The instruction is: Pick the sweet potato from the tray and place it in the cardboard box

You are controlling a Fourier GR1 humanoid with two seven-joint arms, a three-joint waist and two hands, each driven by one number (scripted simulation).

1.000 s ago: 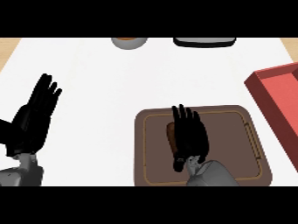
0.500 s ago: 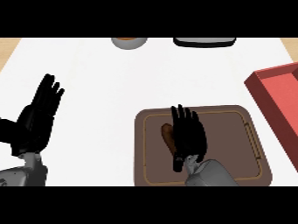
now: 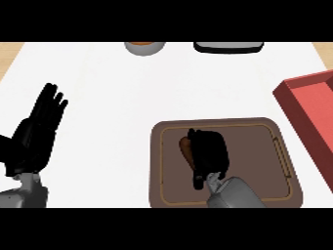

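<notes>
Right hand (image 3: 209,152) down over brown tray (image 3: 262,134), fingers curled round sweet potato (image 3: 185,148). Potato mostly hidden under palm; orange-brown end showing at hand's left side, lying inside tray's left half. Grey forearm (image 3: 234,195) entering from lower edge, over tray's near rim. Tray flat on white counter (image 3: 126,97), right of centre. Red box (image 3: 320,117) just right of tray, long side toward it, running off right edge; apart from hand and potato. Left hand (image 3: 37,129) at far left, fingers straight and up, holding nothing, resting. At counter's far edge: grey bowl (image 3: 143,47) with orange inside, and dark flat object with pale top (image 3: 228,47) to its right, both cut by upper band.
</notes>
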